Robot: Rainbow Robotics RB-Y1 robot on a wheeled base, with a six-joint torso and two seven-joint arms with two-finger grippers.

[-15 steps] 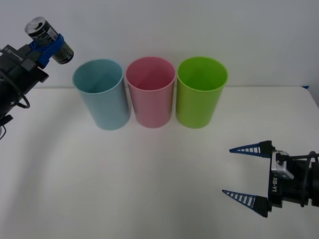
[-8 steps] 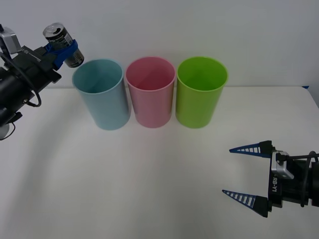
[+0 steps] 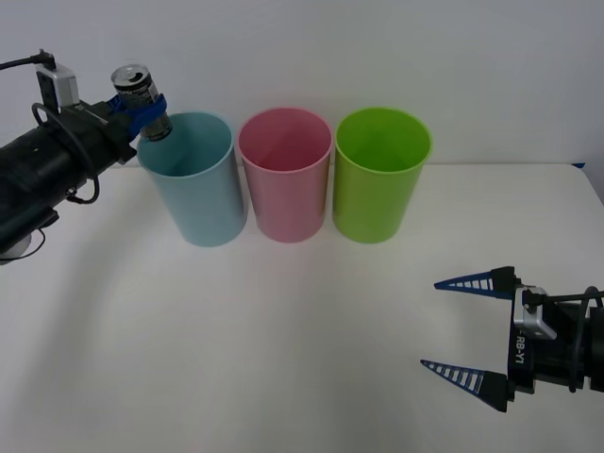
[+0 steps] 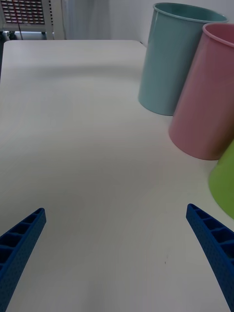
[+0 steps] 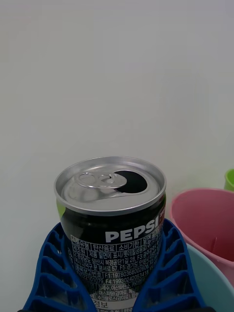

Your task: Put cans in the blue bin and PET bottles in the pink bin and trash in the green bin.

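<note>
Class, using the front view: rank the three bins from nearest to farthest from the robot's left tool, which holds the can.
From the left tool, shut on the can:
1. Blue bin, leftmost, right beside it.
2. Pink bin, middle.
3. Green bin, rightmost.

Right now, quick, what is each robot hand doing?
Left gripper: closed on the can, at the blue bin's rim.
Right gripper: open, holding nothing, low over the table.
</note>
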